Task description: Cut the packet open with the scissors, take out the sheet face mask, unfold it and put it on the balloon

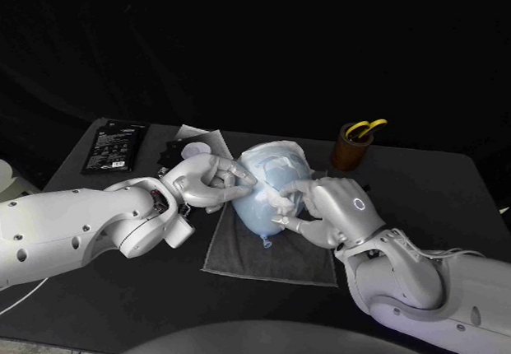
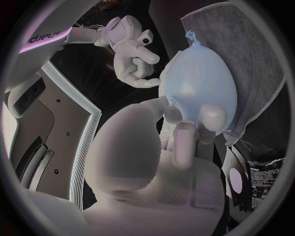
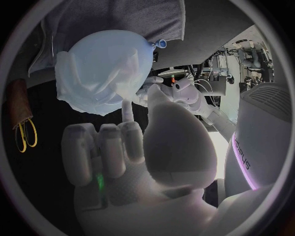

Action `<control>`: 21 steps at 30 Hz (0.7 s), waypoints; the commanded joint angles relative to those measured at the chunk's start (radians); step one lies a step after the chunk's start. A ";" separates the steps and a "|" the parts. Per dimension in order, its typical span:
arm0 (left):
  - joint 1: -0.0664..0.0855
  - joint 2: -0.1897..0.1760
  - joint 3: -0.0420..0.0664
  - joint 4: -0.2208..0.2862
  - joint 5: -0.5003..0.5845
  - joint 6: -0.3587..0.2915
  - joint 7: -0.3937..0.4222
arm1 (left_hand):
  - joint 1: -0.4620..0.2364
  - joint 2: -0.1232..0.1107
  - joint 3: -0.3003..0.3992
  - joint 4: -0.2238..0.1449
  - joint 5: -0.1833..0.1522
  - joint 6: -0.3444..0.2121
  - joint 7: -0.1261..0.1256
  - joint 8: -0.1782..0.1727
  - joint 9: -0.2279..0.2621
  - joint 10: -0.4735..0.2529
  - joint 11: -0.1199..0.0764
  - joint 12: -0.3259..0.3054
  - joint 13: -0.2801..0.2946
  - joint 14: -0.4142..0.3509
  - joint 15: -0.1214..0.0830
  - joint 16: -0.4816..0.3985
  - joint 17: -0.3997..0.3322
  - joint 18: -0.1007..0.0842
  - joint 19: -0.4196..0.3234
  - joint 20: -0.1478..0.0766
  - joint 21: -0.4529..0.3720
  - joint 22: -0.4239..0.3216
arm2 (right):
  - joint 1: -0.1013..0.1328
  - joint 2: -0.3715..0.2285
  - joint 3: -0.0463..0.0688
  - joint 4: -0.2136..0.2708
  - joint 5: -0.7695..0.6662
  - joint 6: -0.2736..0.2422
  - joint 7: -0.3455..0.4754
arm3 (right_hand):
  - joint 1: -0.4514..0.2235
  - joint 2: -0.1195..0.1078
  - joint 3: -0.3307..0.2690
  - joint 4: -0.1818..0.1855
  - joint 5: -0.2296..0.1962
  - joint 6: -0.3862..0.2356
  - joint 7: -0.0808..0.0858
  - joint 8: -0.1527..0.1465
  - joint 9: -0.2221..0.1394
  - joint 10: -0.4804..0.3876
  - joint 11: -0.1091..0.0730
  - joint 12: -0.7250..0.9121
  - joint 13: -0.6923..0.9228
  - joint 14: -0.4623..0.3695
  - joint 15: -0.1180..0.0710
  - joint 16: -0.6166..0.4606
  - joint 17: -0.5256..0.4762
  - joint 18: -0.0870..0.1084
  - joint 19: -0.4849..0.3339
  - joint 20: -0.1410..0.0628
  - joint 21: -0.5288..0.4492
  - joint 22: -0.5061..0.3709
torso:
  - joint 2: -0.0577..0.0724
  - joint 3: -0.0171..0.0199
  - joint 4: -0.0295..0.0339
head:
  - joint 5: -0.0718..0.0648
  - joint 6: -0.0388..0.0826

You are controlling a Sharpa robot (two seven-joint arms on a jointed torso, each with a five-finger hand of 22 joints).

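Note:
The pale blue balloon [image 1: 264, 196] lies on a grey cloth [image 1: 267, 260] at the table's middle. The white sheet mask [image 1: 275, 160] is draped over its far end, crumpled in the right wrist view [image 3: 92, 88]. My left hand [image 1: 208, 181] holds the balloon [image 2: 199, 83] from its left side, thumb and fingertips [image 2: 209, 115] against its rounded end. My right hand [image 1: 331, 208] is at the balloon's right side, thumb and finger pinching the mask's edge. The yellow-handled scissors [image 1: 364, 128] stand in a brown cup [image 1: 351, 151] at the back right.
A black packet [image 1: 115, 145] lies at the table's back left, with torn packet pieces [image 1: 185, 141] beside it. The cup with the scissors [image 3: 26, 132] stands just behind my right hand. Bare tabletop stretches to the right of the cloth and along the front.

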 commanded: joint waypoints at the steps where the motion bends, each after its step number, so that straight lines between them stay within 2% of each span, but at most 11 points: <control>1: -0.001 0.003 0.000 0.002 0.004 0.017 0.000 | -0.005 -0.005 0.004 0.000 0.002 -0.005 0.001 -0.003 -0.001 0.010 0.001 0.005 0.002 0.017 -0.001 0.004 0.039 0.001 -0.001 -0.001 0.007 0.001 | 0.000 0.009 0.000 -0.007 -0.058 0.035 -0.057 | 0.008 0.012 -0.013 -0.001 0.000 0.018 -0.003 0.000 -0.001 0.041 0.002 0.002 0.205 0.103 0.005 0.004 0.264 -0.002 0.098 0.004 0.002 0.257 | 0.000 0.0004 0.0001 | 0.001 0.000; 10: -0.001 0.003 0.000 0.002 0.004 0.018 -0.001 | -0.006 -0.005 0.004 0.000 0.002 -0.004 0.001 -0.003 -0.001 0.009 0.001 0.005 0.001 0.017 0.000 0.003 0.039 0.001 -0.001 -0.001 0.007 0.002 | -0.001 0.026 0.000 -0.020 -0.064 0.054 -0.045 | 0.076 0.044 -0.018 -0.003 0.000 0.080 -0.024 0.021 0.000 0.049 -0.016 0.015 0.211 0.103 -0.009 0.004 0.264 -0.004 0.101 -0.006 0.011 0.260 | -0.001 0.0007 -0.0009 | 0.002 0.000; 21: 0.000 0.003 0.000 0.003 0.005 0.018 -0.001 | -0.006 -0.006 0.004 0.000 0.002 -0.004 0.002 -0.004 -0.001 0.009 0.002 0.005 0.001 0.016 0.000 0.003 0.039 0.001 -0.002 -0.001 0.007 0.001 | -0.004 0.042 -0.001 -0.039 -0.120 0.074 -0.073 | 0.164 0.071 0.012 -0.007 0.000 0.107 -0.041 0.027 -0.008 0.053 -0.032 0.020 0.213 0.103 -0.024 0.004 0.264 -0.005 0.103 -0.020 0.015 0.261 | 0.000 0.0010 -0.0012 | 0.000 0.000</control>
